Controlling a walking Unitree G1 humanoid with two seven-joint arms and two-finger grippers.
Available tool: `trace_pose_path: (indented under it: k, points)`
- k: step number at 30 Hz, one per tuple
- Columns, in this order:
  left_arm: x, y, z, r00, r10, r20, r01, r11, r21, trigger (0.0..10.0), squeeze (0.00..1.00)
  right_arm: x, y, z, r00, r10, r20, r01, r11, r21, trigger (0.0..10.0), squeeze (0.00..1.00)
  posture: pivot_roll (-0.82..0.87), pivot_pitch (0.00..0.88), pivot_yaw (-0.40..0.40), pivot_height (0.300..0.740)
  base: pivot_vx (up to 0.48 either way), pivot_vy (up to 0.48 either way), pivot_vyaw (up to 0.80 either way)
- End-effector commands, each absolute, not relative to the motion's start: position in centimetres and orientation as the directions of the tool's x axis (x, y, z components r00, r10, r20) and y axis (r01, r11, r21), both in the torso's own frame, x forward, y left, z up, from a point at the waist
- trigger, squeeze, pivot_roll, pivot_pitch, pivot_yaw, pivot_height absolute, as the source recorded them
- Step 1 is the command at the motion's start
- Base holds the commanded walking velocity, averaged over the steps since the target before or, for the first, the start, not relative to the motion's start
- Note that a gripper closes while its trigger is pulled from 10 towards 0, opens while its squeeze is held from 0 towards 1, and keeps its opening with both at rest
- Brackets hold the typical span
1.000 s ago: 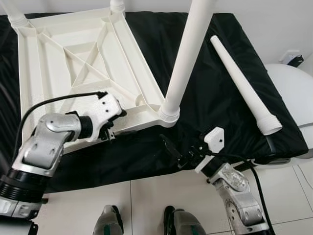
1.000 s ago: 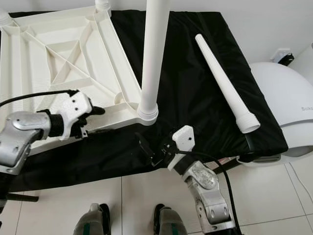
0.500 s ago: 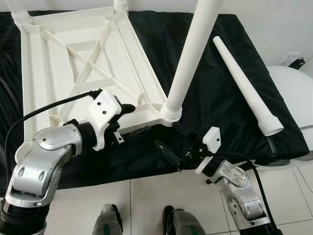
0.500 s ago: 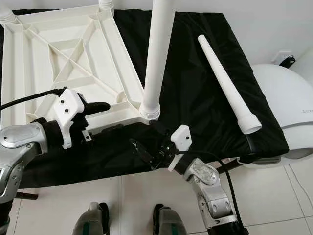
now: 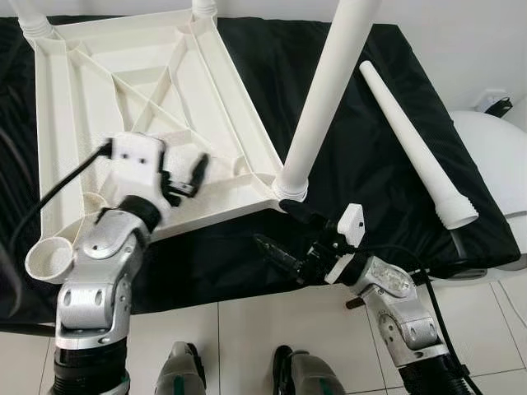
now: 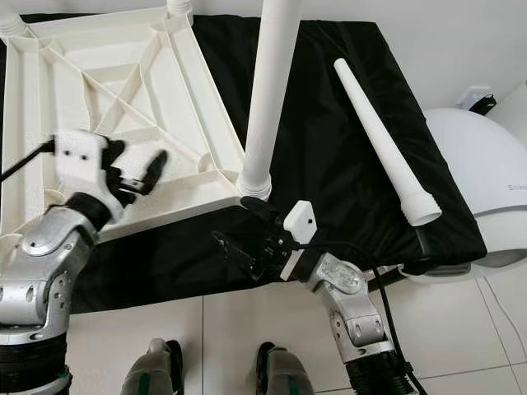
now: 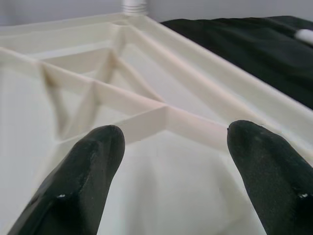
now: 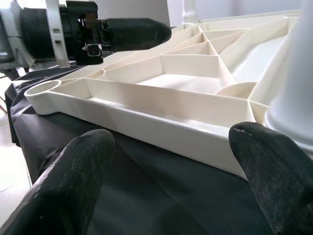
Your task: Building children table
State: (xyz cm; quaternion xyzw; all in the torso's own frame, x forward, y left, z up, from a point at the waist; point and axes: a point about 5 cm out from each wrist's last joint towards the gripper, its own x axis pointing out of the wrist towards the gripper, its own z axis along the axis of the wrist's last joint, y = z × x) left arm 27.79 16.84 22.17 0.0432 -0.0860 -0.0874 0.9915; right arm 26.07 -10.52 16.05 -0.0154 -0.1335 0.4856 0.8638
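Since the earlier frame, left gripper [image 5: 183,174] has lifted off the near rim and swung up over the upturned tabletop [image 5: 123,90], fingers spread and empty. Right gripper [image 5: 290,240] hangs below the fitted leg [image 5: 325,90], fingers apart, empty. One socket [image 5: 48,259] remains vacant; the spare leg [image 5: 412,144] lies on the black-draped counter [image 5: 346,164]. Next, I judge: fetch that leg, screw it in.
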Motion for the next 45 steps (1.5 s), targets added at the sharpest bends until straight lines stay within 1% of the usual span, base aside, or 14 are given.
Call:
trace_pose_path:
  k: [1,8,10,15,19,21,23,30,36,42,43,45]
  points:
    - [27.6,17.2,21.0,0.982,-0.112,0.153,0.095,0.989,0.113,10.0,0.00,26.1,-10.2,15.8,0.461,0.861,0.217,-0.855,0.496,-0.154,10.0,0.00,0.11,0.182,-0.059,0.740,0.000,0.000,0.00]
    - [27.4,16.8,20.5,0.983,-0.078,0.168,0.060,0.992,0.107,10.0,0.00,26.8,-9.7,16.5,0.417,0.878,0.235,-0.871,0.460,-0.172,10.0,0.00,0.11,0.180,-0.065,0.740,0.000,0.000,0.00]
    - [27.1,16.6,20.6,0.980,-0.068,0.190,0.053,0.995,0.080,10.0,0.00,27.4,-9.6,16.7,0.399,0.887,0.234,-0.876,0.444,-0.189,10.0,0.00,0.11,0.184,-0.069,0.740,0.000,0.000,0.00]
    - [26.6,16.7,20.2,0.979,0.002,0.204,-0.017,0.997,0.069,10.0,0.00,28.5,-9.4,17.2,0.381,0.895,0.232,-0.881,0.428,-0.204,10.0,0.00,0.13,0.194,-0.081,0.740,0.000,0.000,0.00]
    - [26.3,16.6,20.0,0.979,0.010,0.206,-0.023,0.998,0.064,10.0,0.00,28.8,-9.3,17.3,0.376,0.898,0.230,-0.883,0.422,-0.207,10.0,0.00,0.13,0.198,-0.087,0.740,0.000,0.000,0.00]
    - [26.3,16.6,20.0,0.979,0.010,0.206,-0.023,0.998,0.064,10.0,0.00,28.8,-9.3,17.3,0.376,0.898,0.230,-0.883,0.422,-0.207,10.0,0.00,0.13,0.198,-0.087,0.740,0.000,0.000,0.00]
    - [25.8,16.4,19.4,0.981,0.003,0.193,-0.010,0.999,0.034,10.0,0.00,29.4,-9.4,17.4,0.377,0.899,0.224,-0.880,0.423,-0.215,10.0,0.00,0.14,0.204,-0.094,0.740,0.000,0.000,0.00]
    - [25.4,16.2,19.4,0.980,-0.006,0.201,0.000,0.999,0.033,10.0,0.00,30.6,-9.9,17.4,0.383,0.901,0.203,-0.874,0.424,-0.237,10.0,0.00,0.15,0.211,-0.096,0.740,0.000,0.000,0.00]
    - [25.4,15.8,19.4,0.980,-0.026,0.195,0.019,0.999,0.036,10.0,0.00,32.1,-10.4,17.8,0.406,0.892,0.197,-0.858,0.447,-0.253,10.0,0.00,0.15,0.220,-0.097,0.740,0.000,0.000,0.00]
    - [25.2,15.5,19.5,0.979,-0.042,0.197,0.036,0.999,0.034,10.0,0.00,32.9,-10.7,18.0,0.421,0.885,0.198,-0.849,0.462,-0.257,10.0,0.00,0.16,0.226,-0.099,0.740,0.000,0.000,0.00]
    - [25.1,15.4,19.5,0.980,-0.048,0.195,0.042,0.999,0.033,10.0,0.00,33.5,-11.1,18.3,0.442,0.874,0.199,-0.836,0.483,-0.261,10.0,0.00,0.16,0.227,-0.098,0.740,0.000,0.000,0.00]
    - [25.1,15.3,19.5,0.979,-0.051,0.195,0.046,0.998,0.033,10.0,0.00,33.8,-11.3,18.4,0.452,0.869,0.200,-0.830,0.492,-0.263,10.0,0.00,0.16,0.230,-0.096,0.740,0.000,0.000,0.00]
